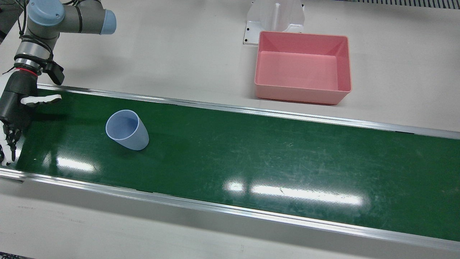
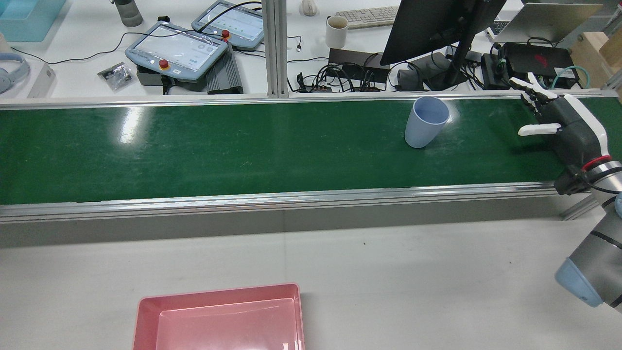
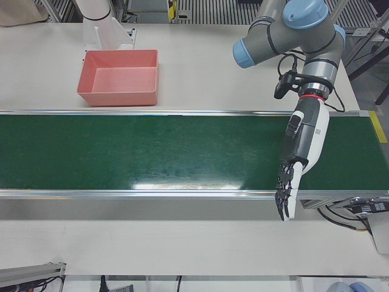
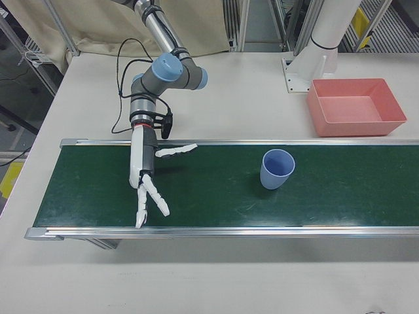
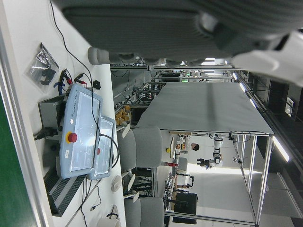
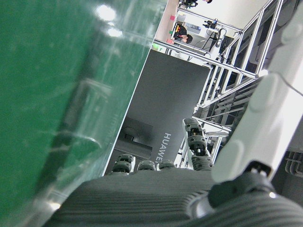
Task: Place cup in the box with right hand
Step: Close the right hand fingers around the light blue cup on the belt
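Right-front view shows the right hand's white fingers [image 4: 149,198] spread apart and holding nothing, thumb stuck out toward the cup, with the right hand [image 4: 144,171] hanging low over the green conveyor belt [image 4: 216,209] at the end of the grey arm with pale blue joint caps [image 4: 160,75]. The pale blue plastic tumbler [image 4: 276,169] stands upright on the belt, mouth up, well apart from the hand, and the shallow pink rectangular plastic box [image 4: 357,106] sits empty on the white table beyond the belt's far rail. The step in hand looks like the reach: a good approach would keep the fingers wide, bring the palm level with the cup's side rather than its rim, and close only once the wall sits between thumb and fingers, since a light tapered cup may tip or skid if nudged. The left hand [image 3: 299,159] hangs over the other half of the belt, fingers loosely extended and empty. Counted: one cup, one box, one belt, two hands
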`<state>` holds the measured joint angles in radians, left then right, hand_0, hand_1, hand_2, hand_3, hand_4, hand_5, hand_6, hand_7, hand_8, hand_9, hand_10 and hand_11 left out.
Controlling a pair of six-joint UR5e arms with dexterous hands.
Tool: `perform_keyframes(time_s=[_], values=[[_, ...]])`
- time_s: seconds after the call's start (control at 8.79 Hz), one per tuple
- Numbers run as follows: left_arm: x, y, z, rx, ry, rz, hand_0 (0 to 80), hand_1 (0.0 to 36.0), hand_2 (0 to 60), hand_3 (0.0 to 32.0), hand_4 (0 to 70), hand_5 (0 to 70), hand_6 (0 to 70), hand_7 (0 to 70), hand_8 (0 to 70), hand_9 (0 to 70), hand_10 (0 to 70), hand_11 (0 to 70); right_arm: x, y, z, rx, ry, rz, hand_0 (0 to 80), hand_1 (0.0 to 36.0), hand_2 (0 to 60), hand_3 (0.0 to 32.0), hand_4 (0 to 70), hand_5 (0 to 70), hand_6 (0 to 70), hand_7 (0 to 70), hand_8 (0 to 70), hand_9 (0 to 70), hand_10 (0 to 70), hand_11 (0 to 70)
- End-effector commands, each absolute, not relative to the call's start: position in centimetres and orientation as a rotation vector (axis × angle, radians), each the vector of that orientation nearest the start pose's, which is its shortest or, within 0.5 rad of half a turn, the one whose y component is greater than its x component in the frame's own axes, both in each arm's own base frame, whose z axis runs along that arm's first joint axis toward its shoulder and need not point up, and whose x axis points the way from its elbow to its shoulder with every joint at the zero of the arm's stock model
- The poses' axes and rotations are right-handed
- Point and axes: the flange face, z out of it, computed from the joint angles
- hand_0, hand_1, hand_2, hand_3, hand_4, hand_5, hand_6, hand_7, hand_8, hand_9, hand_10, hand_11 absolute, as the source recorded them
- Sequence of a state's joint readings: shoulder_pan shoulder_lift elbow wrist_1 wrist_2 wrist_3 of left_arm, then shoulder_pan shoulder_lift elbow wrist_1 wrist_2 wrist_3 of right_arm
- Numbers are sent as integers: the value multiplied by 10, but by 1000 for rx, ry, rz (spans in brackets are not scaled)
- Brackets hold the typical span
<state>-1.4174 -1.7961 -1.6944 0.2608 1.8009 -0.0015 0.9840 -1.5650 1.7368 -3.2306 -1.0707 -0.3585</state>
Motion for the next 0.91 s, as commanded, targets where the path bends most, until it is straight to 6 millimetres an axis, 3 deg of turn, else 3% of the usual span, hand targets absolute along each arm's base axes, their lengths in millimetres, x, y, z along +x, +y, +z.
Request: perform_keyframes(time_s=[0.0,0.8], values=[[-22,-579,534,-388,2098,-1920,0,0,0,0,0,0,0,0,0,0,0,0,-122,-503,607,-293,2527,-2290,488,59,0,0,0,48,12,0,0,21,36,71],[-22,-579,534,-388,2098,-1920,0,0,0,0,0,0,0,0,0,0,0,0,-127,-502,607,-285,2534,-2293,488,60,0,0,0,48,12,0,0,19,36,71]])
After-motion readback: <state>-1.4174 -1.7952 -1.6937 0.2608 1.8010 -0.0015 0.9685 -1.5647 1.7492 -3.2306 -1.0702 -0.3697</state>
